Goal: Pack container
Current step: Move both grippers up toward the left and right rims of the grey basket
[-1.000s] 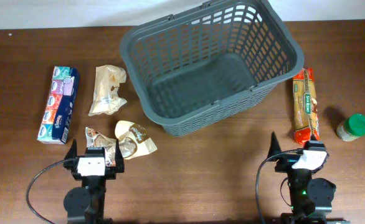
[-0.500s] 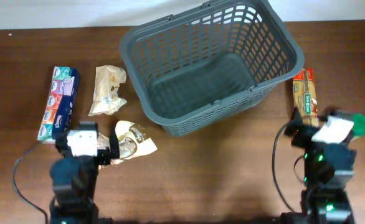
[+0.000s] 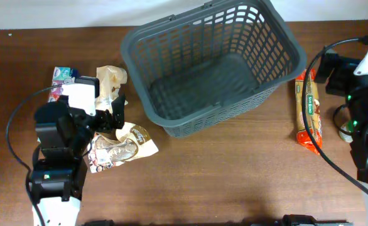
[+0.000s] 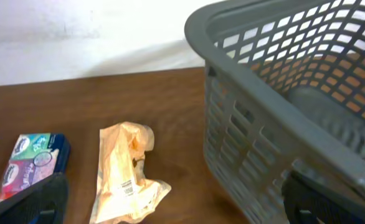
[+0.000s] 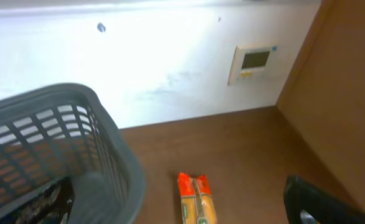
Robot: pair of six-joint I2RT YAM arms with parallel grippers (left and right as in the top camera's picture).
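The container, a large dark grey slotted basket (image 3: 212, 63), stands empty at the back middle of the table. It also shows in the left wrist view (image 4: 282, 93) and in the right wrist view (image 5: 58, 143). My left gripper (image 3: 110, 113) is open and empty, above the table just left of the basket, near a crumpled beige wrapper. My right gripper (image 3: 330, 70) is open and empty, raised to the right of the basket, over the far end of a red and yellow pasta pack (image 3: 308, 110) (image 5: 197, 199).
A tissue pack (image 3: 59, 75) (image 4: 30, 165) lies at the far left, partly under my left arm. Two crumpled snack packets (image 3: 118, 147) lie in front of the beige wrapper. A white wall with a thermostat (image 5: 252, 62) stands behind the table.
Both arms have risen from the front edge and swung toward the back. The left one now sits over the tissue pack and beige wrapper. The right one covers the green-lidded jar.
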